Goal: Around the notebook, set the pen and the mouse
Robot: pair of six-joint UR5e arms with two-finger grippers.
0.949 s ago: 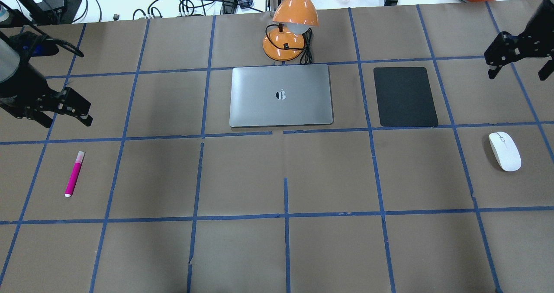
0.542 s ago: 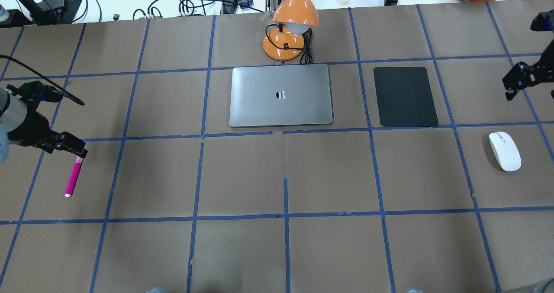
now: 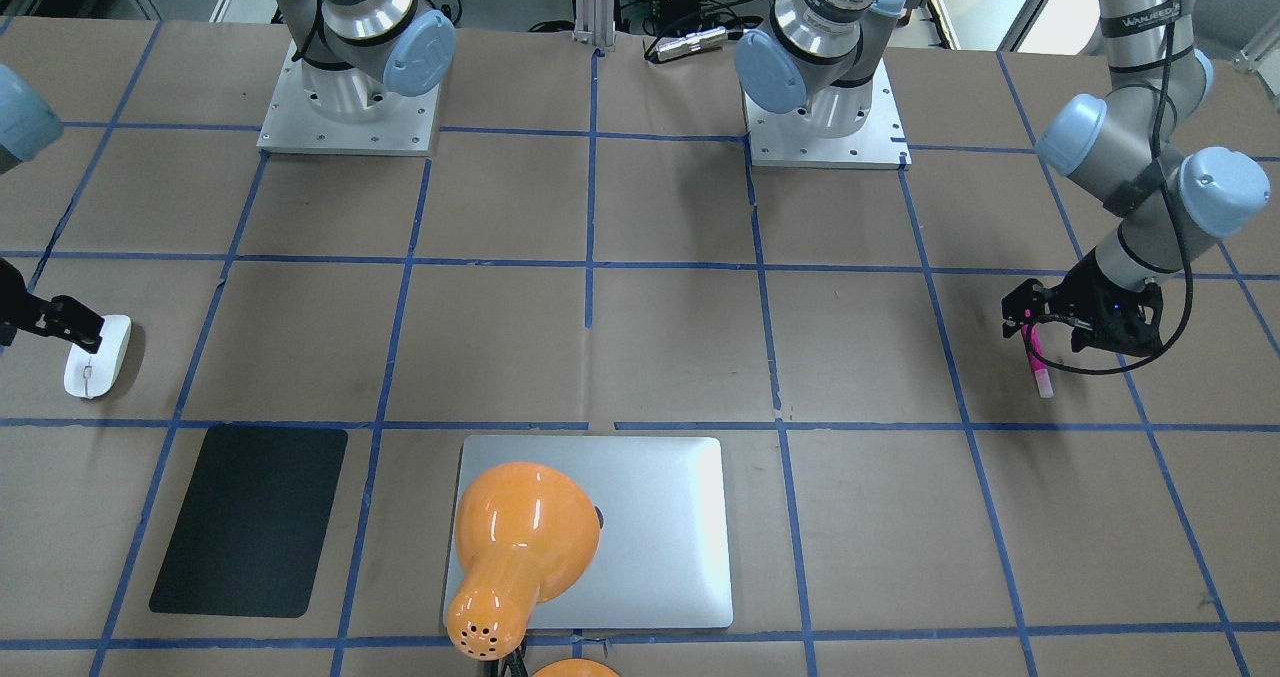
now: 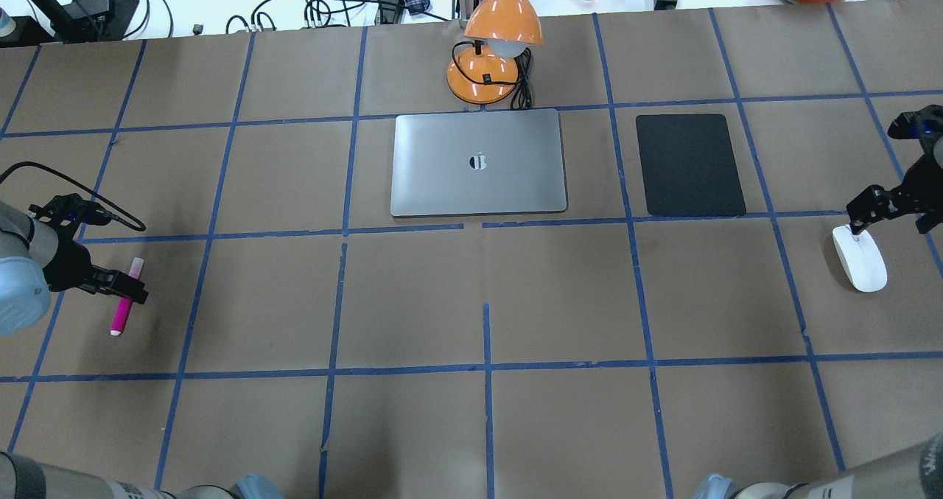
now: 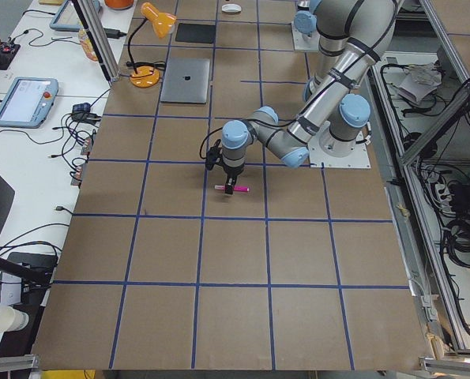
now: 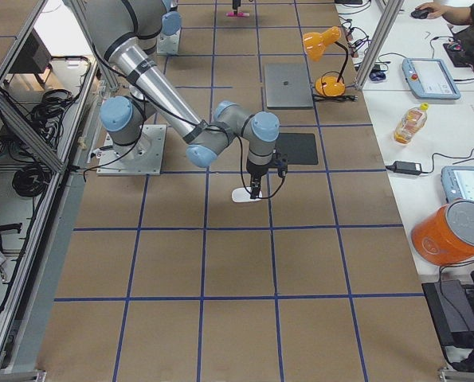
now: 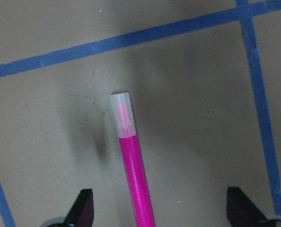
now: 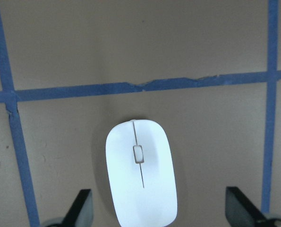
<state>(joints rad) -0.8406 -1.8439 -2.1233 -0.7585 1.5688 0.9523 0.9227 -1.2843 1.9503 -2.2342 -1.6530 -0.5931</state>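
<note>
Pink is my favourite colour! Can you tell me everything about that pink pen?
The pen is a slim magenta stick, plastic-looking, with a pale see-through cap showing a pink tip inside. It lies flat on the brown paper table, inside a square of blue tape. The left gripper is open, a finger on each side, neither touching it.

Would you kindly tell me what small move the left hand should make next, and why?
Probably lower the left hand straight down and close it on the pen. The wrist view shows the pen lying between the open fingers, clear of both, so nothing is gripped yet.
</note>
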